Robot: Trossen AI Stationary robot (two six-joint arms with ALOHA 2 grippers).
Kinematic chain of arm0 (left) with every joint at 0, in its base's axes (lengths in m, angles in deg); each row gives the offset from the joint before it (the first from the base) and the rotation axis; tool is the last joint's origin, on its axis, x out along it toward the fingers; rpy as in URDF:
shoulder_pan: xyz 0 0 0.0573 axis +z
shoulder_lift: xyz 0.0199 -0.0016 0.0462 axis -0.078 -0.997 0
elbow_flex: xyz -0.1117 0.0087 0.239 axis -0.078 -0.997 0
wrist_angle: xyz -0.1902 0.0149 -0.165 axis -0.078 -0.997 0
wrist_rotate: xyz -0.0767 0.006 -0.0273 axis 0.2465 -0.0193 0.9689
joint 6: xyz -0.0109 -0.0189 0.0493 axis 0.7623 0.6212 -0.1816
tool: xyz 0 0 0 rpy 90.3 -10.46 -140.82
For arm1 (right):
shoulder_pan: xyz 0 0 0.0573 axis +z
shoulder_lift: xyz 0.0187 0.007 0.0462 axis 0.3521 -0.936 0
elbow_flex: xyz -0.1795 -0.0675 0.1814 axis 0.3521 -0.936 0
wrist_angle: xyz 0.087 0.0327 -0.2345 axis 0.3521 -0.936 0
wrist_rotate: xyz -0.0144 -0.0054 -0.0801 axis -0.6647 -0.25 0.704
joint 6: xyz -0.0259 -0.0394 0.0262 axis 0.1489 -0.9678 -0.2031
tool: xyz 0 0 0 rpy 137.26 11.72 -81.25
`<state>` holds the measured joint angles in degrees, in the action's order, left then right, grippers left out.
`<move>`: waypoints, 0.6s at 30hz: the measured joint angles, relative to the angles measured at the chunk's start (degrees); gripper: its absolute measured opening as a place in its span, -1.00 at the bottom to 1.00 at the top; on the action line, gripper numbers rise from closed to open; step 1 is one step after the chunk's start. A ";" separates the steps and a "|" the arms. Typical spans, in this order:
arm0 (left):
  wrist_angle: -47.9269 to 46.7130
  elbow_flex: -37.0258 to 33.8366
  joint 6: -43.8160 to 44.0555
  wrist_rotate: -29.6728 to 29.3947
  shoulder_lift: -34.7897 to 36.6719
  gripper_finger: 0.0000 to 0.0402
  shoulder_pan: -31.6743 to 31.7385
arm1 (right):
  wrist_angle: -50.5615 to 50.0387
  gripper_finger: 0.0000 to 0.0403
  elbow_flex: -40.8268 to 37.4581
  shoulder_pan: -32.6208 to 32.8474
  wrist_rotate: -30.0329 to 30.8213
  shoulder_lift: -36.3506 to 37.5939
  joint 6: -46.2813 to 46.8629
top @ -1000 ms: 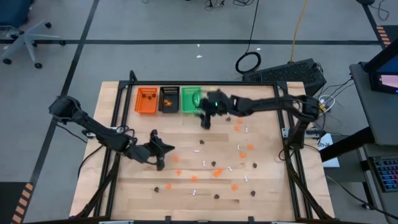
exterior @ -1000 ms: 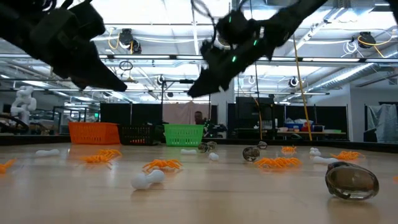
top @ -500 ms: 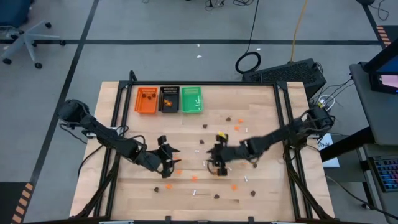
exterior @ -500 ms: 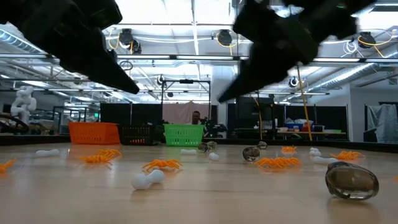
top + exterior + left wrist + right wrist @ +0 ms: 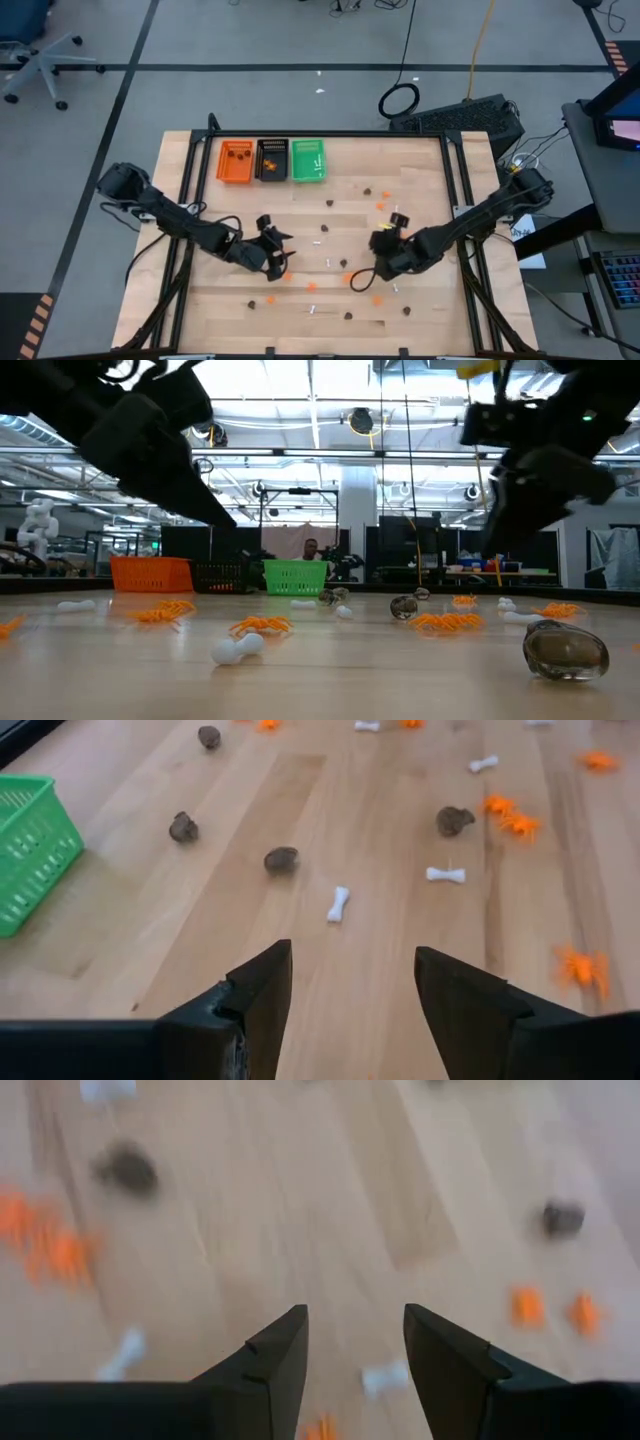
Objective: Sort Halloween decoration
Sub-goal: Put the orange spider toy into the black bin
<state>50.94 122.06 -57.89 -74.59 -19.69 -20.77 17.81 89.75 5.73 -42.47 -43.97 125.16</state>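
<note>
**Trinkets strewn, both claws empty**

We see the Halloween decoration (image 5: 345, 263) scattered across the tabletop (image 5: 420, 175). Our left claw (image 5: 280, 250) hovers left of centre, fingers apart; our right claw (image 5: 379, 241) hangs near centre-right, likewise spread, holding nothing.

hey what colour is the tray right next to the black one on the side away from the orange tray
Green. The tray shows best in the high view.
</note>
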 joint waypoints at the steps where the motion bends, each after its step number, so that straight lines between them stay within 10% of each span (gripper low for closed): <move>1: 0.97 0.01 -0.01 -0.09 -0.47 0.07 0.29 | -2.42 -0.25 0.00 0.01 -1.17 0.74 0.18; 7: 6.67 0.01 -0.33 -0.18 -3.91 0.07 1.17 | -11.35 -0.25 -0.49 -0.73 -0.99 1.88 -1.27; 18: 9.47 -0.04 0.13 -0.18 -6.21 0.07 0.89 | 8.65 -0.25 -8.24 -18.73 -5.58 1.86 -25.12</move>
<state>60.41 122.02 -57.76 -74.76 -25.90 -19.88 26.47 81.52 -13.00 -48.05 -42.11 100.04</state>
